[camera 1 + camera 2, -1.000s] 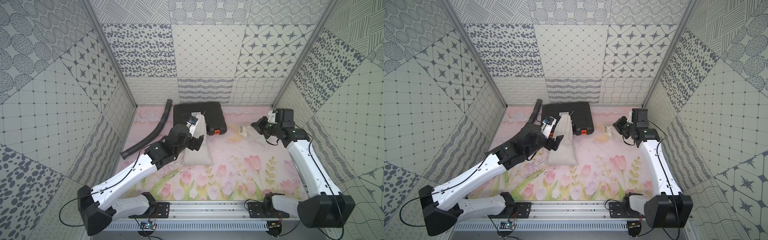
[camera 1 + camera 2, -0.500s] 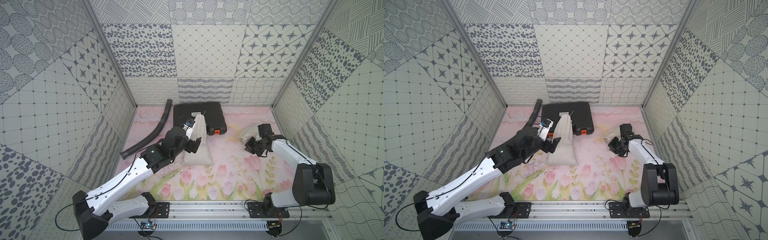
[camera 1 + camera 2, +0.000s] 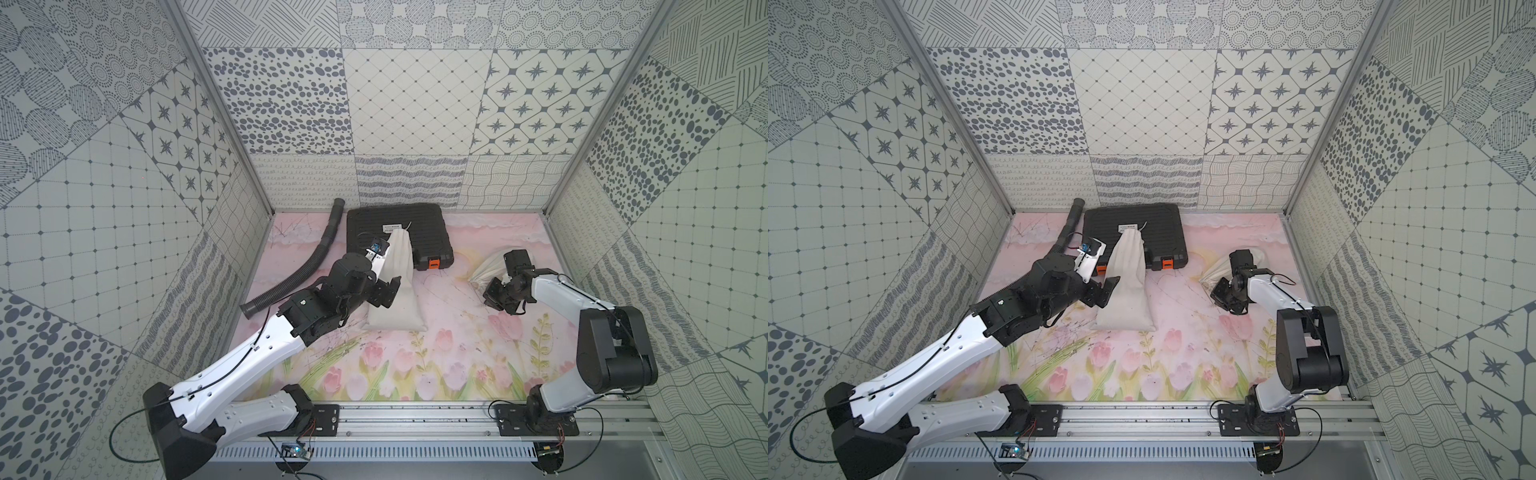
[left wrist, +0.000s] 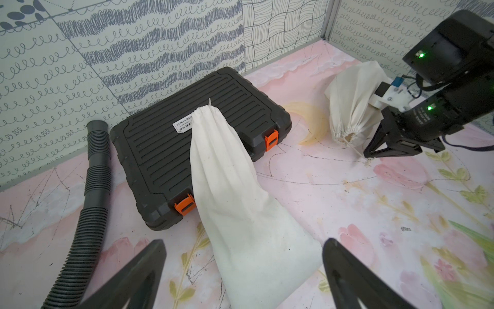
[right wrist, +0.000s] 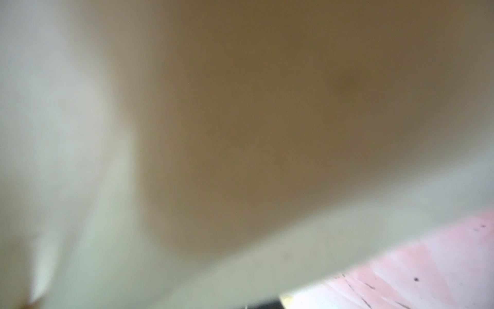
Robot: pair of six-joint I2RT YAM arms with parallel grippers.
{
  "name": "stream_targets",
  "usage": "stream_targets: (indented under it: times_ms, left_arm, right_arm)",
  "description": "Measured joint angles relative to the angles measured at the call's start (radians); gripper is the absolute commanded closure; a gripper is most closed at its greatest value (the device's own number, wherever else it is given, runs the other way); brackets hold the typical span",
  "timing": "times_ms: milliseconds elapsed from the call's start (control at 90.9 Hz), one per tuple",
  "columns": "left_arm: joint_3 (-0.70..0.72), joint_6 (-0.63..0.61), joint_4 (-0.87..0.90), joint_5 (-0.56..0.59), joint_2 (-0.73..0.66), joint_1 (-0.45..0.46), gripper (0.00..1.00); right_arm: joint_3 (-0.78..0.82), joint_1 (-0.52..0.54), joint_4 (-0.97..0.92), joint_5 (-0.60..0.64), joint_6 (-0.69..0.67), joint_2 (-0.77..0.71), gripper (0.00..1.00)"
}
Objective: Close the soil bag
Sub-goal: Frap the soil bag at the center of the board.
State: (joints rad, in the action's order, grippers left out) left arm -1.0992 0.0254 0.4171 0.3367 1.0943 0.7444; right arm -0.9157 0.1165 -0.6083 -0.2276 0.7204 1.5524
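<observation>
A black ribbed tool case lies flat at the back of the worktop, close to the rear wall. It carries a small white label on its lid. Two orange latches sit on its front edge, both shut. Just beside the case, a dark corrugated hose curves from the back wall forward along the side wall. It lies on the worktop, apart from the case. The worktop is covered in a pink print with tulips, green leaves and a yellow crescent, marked with thin dark scribbles. Grey-and-white patterned panels enclose the space on three sides.
</observation>
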Motion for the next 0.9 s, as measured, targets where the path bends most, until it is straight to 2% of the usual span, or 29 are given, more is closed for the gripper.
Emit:
stream_targets:
  times_ms: [99, 187, 341, 418, 605, 781, 902]
  left_arm:
    - [-0.008, 0.0, 0.008, -0.014, 0.002, 0.0, 0.04]
    - [-0.014, -0.002, 0.008, -0.05, 0.01, 0.0, 0.04]
    - [-0.002, -0.014, -0.024, -0.149, 0.034, 0.0, 0.04]
    - [0.001, -0.021, -0.047, -0.196, 0.058, 0.001, 0.04]
    - [-0.019, -0.057, -0.113, -0.293, 0.146, 0.038, 0.04]
    - [-0.097, -0.095, -0.202, -0.342, 0.293, 0.107, 0.04]
    - [-0.207, -0.102, -0.267, -0.367, 0.416, 0.134, 0.04]
  right_arm:
    - [0.004, 0.032, -0.01, 0.007, 0.003, -0.059, 1.0]
    - [-0.02, 0.075, -0.055, 0.023, 0.014, -0.193, 1.0]
    - [-0.222, 0.102, -0.106, 0.031, 0.031, -0.35, 1.0]
    - [-0.282, 0.102, -0.101, 0.031, 0.033, -0.355, 1.0]
    - [-0.313, 0.101, -0.186, 0.027, 0.057, -0.322, 1.0]
    - [-0.592, 0.101, -0.284, 0.028, 0.058, -0.285, 1.0]
    - [-0.765, 0.094, -0.331, 0.034, 0.058, -0.279, 1.0]
